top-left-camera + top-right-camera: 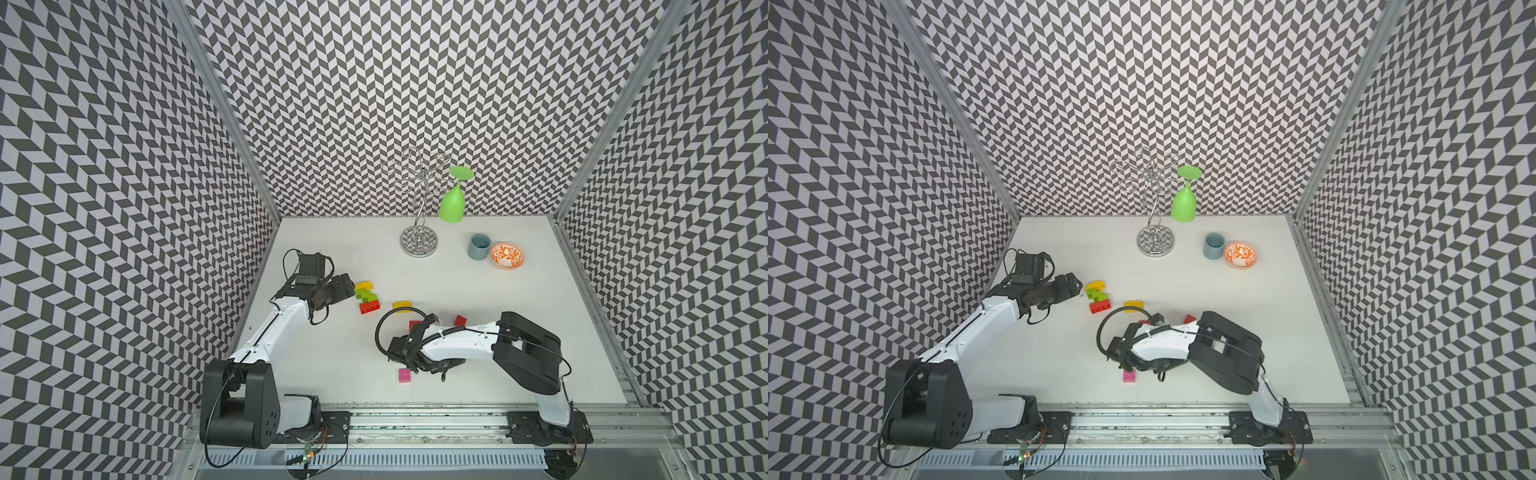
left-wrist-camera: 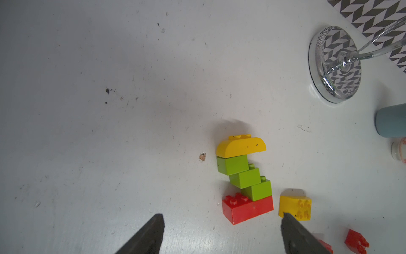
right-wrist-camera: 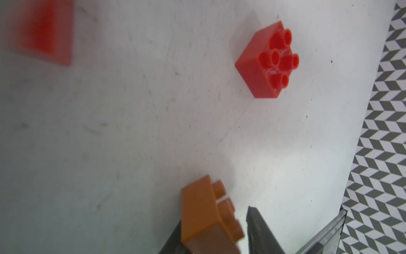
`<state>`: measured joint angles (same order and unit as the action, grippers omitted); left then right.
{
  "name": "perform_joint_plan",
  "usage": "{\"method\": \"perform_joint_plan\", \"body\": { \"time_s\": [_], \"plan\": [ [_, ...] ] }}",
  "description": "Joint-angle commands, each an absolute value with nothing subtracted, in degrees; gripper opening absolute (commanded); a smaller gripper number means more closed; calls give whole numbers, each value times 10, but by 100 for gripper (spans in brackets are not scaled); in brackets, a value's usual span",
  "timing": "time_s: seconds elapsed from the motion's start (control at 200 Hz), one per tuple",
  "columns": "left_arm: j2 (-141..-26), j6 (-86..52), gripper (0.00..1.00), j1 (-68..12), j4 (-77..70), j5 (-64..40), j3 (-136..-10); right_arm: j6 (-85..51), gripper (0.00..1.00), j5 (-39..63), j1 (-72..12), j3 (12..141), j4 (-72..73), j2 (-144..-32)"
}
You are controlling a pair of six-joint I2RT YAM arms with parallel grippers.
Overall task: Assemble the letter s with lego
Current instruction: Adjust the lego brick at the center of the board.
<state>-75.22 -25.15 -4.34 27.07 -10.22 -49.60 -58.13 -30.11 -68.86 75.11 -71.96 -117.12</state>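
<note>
Now: half-built S (image 2: 243, 176) lies flat left of tabletop's middle, studs sideways, so bricks can be pushed on along surface. My left gripper (image 2: 222, 216) wide, empty, beside it, probably to brace. Right gripper (image 3: 214, 220) narrowly parted around brown brick (image 3: 204, 211), one finger clear, no clamp.

High overhead stereo pair, close downward wrist views

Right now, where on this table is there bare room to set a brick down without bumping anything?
One bare patch is on the right side of the table, between the orange bowl and the right arm. Another lies near the front, between the left arm and the pink brick. Crowded: mid-table, around the brick stack, loose yellow brick and small red brick.
</note>
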Motion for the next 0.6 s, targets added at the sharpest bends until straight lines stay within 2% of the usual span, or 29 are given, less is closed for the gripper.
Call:
{"method": "perform_joint_plan", "body": {
  "time_s": [0.0, 0.115, 0.381, 0.596],
  "plan": [
    [-735, -245, 85, -38, 264, -104, -492, -606, 52, -285, -702, 775, -715, -1204],
    [-734, -245, 85, -37, 264, -105, -491, -608, 58, -287, -705, 791, -722, -1208],
    [-732, -245, 85, -35, 264, -103, -491, -606, 62, -281, -704, 802, -715, -1155],
    [-734, -244, 85, -35, 261, -106, -490, -606, 69, -239, -672, 754, -646, -1015]
  ]
}}
